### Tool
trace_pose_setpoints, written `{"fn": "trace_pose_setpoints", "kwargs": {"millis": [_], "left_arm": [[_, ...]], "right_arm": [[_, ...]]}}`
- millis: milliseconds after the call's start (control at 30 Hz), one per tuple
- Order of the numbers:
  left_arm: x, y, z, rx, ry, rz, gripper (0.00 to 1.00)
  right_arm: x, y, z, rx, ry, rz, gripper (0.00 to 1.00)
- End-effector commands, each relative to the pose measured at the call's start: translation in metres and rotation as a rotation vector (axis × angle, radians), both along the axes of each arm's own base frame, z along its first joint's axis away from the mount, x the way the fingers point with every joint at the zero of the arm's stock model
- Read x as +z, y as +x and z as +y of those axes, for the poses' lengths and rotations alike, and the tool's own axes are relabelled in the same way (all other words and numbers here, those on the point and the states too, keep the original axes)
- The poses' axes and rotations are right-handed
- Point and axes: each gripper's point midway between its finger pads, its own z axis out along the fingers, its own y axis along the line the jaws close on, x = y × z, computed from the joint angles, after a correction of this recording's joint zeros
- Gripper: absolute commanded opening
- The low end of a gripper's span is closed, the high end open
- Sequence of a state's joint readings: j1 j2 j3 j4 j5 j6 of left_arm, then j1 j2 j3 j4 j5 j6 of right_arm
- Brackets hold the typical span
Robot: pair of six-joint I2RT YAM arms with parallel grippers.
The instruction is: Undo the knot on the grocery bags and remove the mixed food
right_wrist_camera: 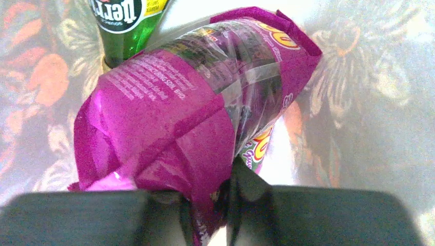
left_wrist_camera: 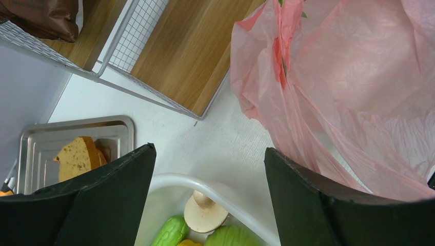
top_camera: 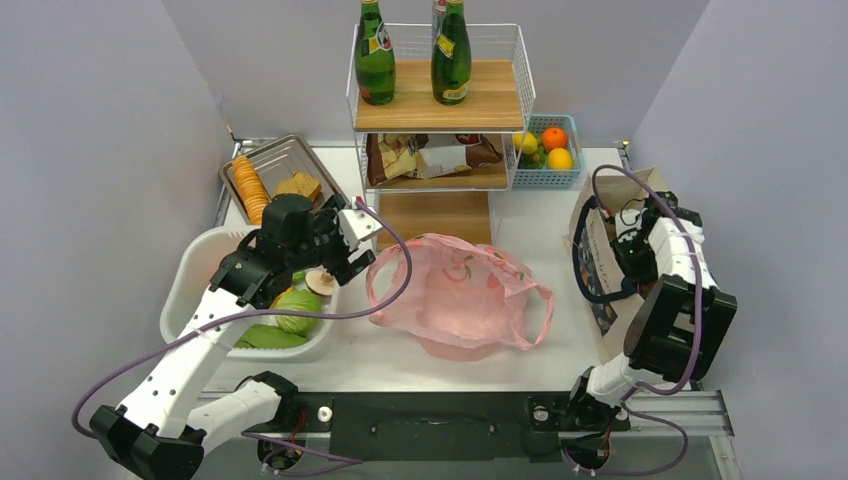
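Grocery bag [top_camera: 455,295], looks thin, slippery, light, lies slack just in front of wire shelf [top_camera: 412,100]; I'd pinch a handle loop [top_camera: 538,312]. Left gripper [left_wrist_camera: 209,149] spread, empty, front-left of shelf. Right gripper [right_wrist_camera: 205,205], right of shelf, clenched on crushable purple snack packet [right_wrist_camera: 169,118]

A: What colour is the bag [top_camera: 460,295]?
B: See-through pink, with small red and green prints.
A: And the packet [right_wrist_camera: 195,107]?
B: Bright magenta-purple, with white small print and yellow lettering. The bottle [right_wrist_camera: 123,31] is dark green; its label is green with white letters and a yellow edge.
A: The tub [top_camera: 190,280]?
B: White. The vegetables [top_camera: 298,310] are green, the mushroom [left_wrist_camera: 205,212] tan.
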State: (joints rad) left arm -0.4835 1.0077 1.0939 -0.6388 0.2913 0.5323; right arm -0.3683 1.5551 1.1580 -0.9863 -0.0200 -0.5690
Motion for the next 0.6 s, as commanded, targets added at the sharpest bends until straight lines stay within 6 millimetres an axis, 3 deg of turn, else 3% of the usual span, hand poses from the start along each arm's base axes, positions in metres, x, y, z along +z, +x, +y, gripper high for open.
{"fn": "trace_pose_setpoints", "kwargs": {"millis": [0, 167, 367, 567], "left_arm": [[0.014, -0.001, -0.002, -0.012, -0.02, -0.044, 0.76], [0.014, -0.002, -0.001, -0.021, -0.015, -0.054, 0.76], [0.018, -0.002, -0.002, -0.02, -0.024, -0.061, 0.77], [0.025, 0.003, -0.006, -0.024, -0.037, -0.076, 0.78]], "right_arm": [[0.035, 0.007, 0.005, 0.022, 0.045, -0.103, 0.0], [0.07, 0.0, 0.016, 0.029, 0.106, -0.164, 0.0], [0.127, 0.01, 0.028, 0.026, 0.153, -0.324, 0.0], [0.17, 0.012, 0.039, 0.039, 0.186, -0.431, 0.0]]}}
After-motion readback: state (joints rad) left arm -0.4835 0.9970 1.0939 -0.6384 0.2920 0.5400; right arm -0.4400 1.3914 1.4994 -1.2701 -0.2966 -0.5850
